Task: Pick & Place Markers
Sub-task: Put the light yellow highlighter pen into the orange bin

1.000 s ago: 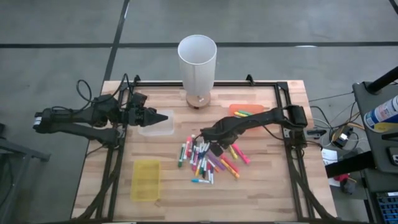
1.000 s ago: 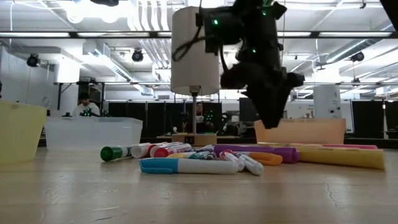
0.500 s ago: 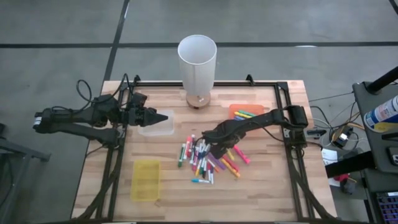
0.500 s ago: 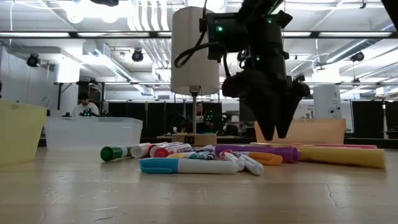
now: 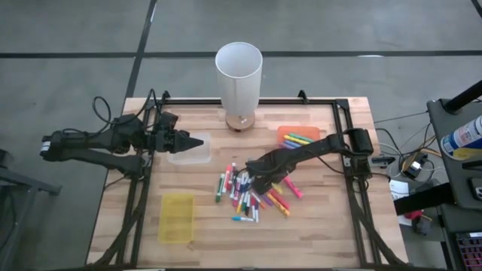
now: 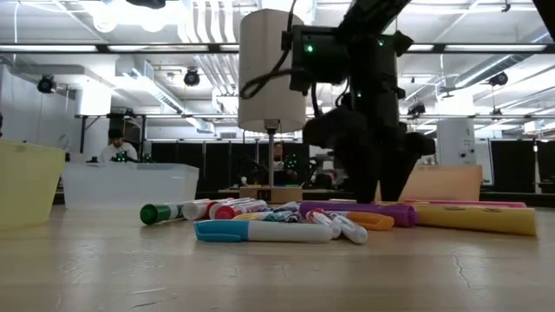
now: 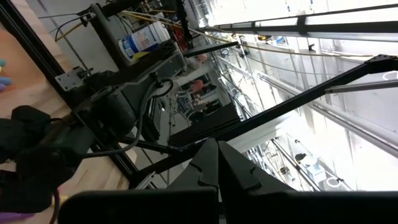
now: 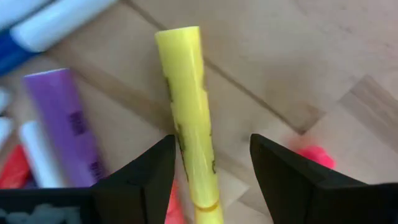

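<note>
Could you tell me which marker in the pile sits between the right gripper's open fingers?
The yellow marker: it lies between the right gripper's fingers, while the purple marker beside it lies outside them.

Both arms [image 5: 98, 143] are black, jointed links with loose black cables looped alongside — matte housings, no visible labels. The right arm [image 5: 316, 147] carries small green indicator lights [image 6: 310, 48] near the wrist. Fingers [image 8: 140, 177] are dark, blocky, tapering to blunt tips — same on both.
</note>
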Motion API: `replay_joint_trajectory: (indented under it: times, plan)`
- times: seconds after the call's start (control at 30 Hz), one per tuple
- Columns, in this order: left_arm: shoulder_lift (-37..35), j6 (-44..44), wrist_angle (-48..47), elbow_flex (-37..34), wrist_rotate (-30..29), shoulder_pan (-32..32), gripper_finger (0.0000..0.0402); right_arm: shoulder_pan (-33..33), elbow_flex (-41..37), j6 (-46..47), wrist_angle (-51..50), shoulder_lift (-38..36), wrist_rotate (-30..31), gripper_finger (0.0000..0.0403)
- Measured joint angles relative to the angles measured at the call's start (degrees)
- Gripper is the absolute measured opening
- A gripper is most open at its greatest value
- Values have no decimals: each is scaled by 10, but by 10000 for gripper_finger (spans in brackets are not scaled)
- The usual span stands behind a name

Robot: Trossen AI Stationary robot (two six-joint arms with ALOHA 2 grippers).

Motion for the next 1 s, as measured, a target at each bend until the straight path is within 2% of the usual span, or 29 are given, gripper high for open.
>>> replay_joint_trajectory:
  times: [0.2,0.47,0.73,0.83,1.0]
  plan:
    - [0,0,0,0,0,0,0,1,-15,-22,5,-1,2,161]
    - [0,0,0,0,0,0,0,-1,-5,-79,-16,0,-6,52]
    - [0,0,0,0,0,0,0,-3,87,-146,-147,-4,3,48]
    - [0,0,0,0,0,0,0,-3,127,-166,-197,-19,46,48]
    - [0,0,0,0,0,0,0,-21,154,-187,-279,-61,158,48]
